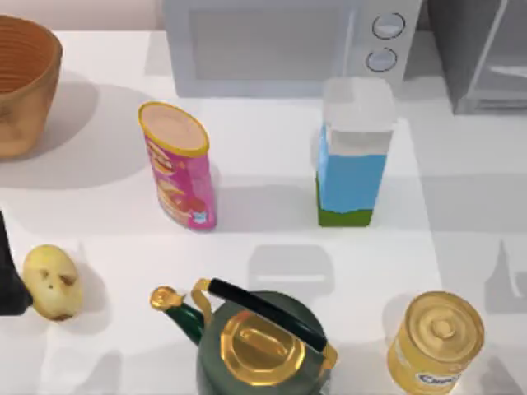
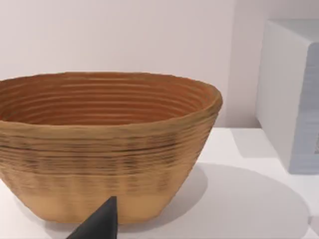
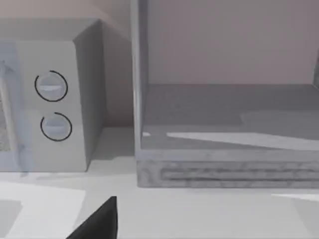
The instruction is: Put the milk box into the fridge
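Green kettle with brass lid (image 1: 262, 346) up front; behind it, the blue-and-white gabled milk carton (image 1: 352, 160) stands upright mid-worktop, before the microwave (image 1: 280, 45). Light, stiff, crushable: pinch its flat sides midway. Pincer states: cannot tell.

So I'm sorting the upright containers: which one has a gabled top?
The milk box, the blue carton with a green base in front of the microwave. The pink chips tube and yellow can have flat round tops.

Bright, even studio-style light over white worktop (image 1: 272, 173). Soft grey shadows fall left of milk box (image 1: 352, 156) and right of basket (image 1: 25, 82), hinting at several overhead sources. Mild softness throughout; faint sheen on kettle (image 1: 259, 341) lid.
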You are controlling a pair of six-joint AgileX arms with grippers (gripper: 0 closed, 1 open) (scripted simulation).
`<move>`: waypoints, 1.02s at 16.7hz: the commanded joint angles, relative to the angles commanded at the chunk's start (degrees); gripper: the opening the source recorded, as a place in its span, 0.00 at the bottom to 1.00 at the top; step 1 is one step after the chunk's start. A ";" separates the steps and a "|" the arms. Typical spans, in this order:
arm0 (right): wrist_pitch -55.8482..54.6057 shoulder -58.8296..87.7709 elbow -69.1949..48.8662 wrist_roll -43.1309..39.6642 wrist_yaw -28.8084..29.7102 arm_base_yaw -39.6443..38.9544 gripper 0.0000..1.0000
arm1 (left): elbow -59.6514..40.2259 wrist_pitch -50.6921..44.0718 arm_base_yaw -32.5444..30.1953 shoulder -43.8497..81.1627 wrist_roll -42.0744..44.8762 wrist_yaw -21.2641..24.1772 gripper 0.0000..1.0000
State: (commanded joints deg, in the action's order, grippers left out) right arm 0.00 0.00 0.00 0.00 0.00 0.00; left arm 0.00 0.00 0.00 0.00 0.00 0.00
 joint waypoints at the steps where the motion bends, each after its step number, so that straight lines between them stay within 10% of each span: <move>1: 0.00 0.00 0.00 0.00 0.00 0.00 1.00 | 0.00 0.00 0.00 0.00 0.00 0.00 1.00; 17: -43.27 56.56 -20.79 4.89 17.39 -30.25 1.00 | 0.00 0.00 0.00 0.00 0.00 0.00 1.00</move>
State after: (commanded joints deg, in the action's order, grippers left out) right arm -43.27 56.56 -20.79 4.89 17.39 -30.25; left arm 0.00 0.00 0.00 0.00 0.00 0.00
